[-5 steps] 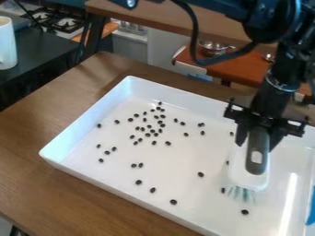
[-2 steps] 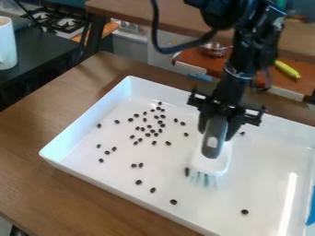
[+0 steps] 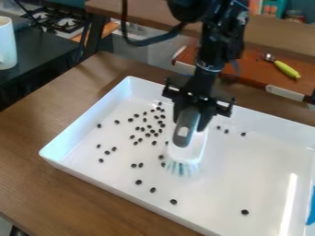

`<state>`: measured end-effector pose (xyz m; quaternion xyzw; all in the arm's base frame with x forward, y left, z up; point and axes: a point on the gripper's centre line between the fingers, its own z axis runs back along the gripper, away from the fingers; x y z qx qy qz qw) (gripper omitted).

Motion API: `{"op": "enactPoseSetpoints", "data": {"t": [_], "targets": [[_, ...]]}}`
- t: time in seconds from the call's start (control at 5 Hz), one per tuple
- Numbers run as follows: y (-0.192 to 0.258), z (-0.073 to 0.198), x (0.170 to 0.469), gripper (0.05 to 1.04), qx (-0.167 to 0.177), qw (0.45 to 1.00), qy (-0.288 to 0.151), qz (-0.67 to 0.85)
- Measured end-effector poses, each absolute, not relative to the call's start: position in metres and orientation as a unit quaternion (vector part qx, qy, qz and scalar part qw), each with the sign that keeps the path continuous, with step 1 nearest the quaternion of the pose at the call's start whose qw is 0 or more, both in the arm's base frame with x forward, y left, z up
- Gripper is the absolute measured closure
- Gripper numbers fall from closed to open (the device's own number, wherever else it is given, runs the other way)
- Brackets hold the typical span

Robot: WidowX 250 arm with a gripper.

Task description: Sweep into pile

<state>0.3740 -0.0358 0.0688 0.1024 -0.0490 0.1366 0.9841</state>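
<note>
One gripper (image 3: pixel 190 124) hangs over the middle of the one white tray (image 3: pixel 215 203), narrowed around the grey handle (image 3: pixel 187 119) of a single brush (image 3: pixel 188 151). The brush slants down, its pale blue bristles (image 3: pixel 179 168) pointing towards the tray's lower edge.

I count roughly forty small black beans (image 3: pixel 138 182) in the tray; some may be hidden. About two dozen form a loose cluster between the brush and the tray's upper corner. Two are just left of the bristles, at the cluster's lower side; whether they touch the brush, I cannot tell. Four lie towards the left edge, below two single ones. A pair sits left of the bristles, and three run in a slanting row near the lower edge. Three more are near the upper edge, right of the gripper, and one is alone towards the lower right.

The tray rests on one brown wooden worktop (image 3: pixel 67 198). One white mug (image 3: pixel 6 44) stands on a dark counter (image 3: pixel 37 48) at upper left, and one utensil with a yellow-green handle (image 3: pixel 286 69) lies on a reddish surface (image 3: pixel 249 73) behind.
</note>
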Motion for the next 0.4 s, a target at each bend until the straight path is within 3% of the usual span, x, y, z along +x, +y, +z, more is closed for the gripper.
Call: {"op": "enactPoseSetpoints", "data": {"t": [0.4], "targets": [[0.001, 0.068, 0.358, 0.569, 0.124, 0.982, -0.046, 0.131]]}}
